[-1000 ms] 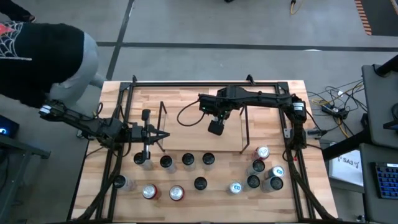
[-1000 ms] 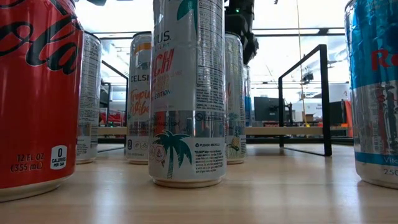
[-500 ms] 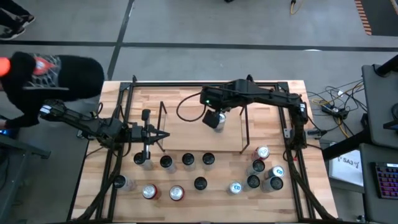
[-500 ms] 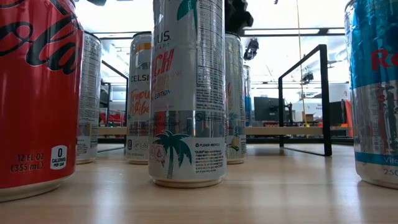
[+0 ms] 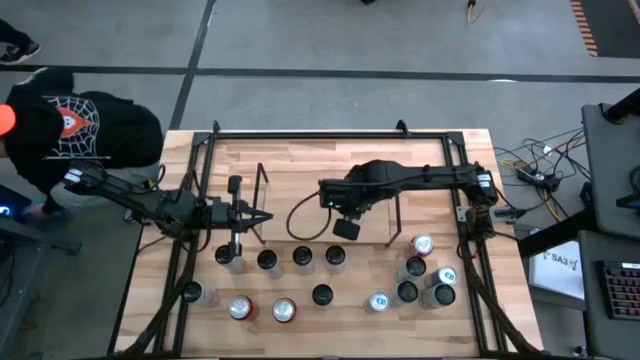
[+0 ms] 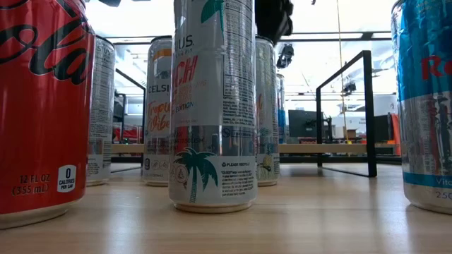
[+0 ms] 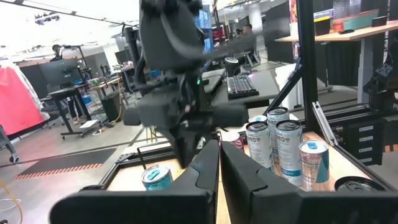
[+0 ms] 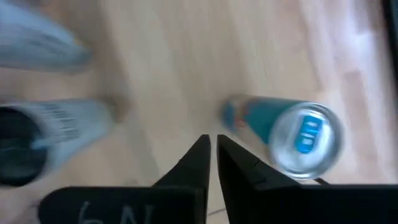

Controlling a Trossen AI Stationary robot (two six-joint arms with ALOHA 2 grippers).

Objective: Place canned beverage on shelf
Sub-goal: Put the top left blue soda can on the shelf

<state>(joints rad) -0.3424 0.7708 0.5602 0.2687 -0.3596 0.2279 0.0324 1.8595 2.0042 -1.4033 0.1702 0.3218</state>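
Aluminium cans (image 5: 334, 258) look light, thin-walled and slippery, best gripped mid-body; the right end effector (image 5: 346, 228) hangs pinched closed and empty above the bench (image 5: 300, 160).

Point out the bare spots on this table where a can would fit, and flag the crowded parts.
The shelf base between its wire end frames looks bare but for one can, though the right gripper hangs over its front edge. The table strip behind the shelf is also free. Crowded: the row of cans just before the shelf, and the cluster at the front right. The left gripper waits by the shelf's left frame.
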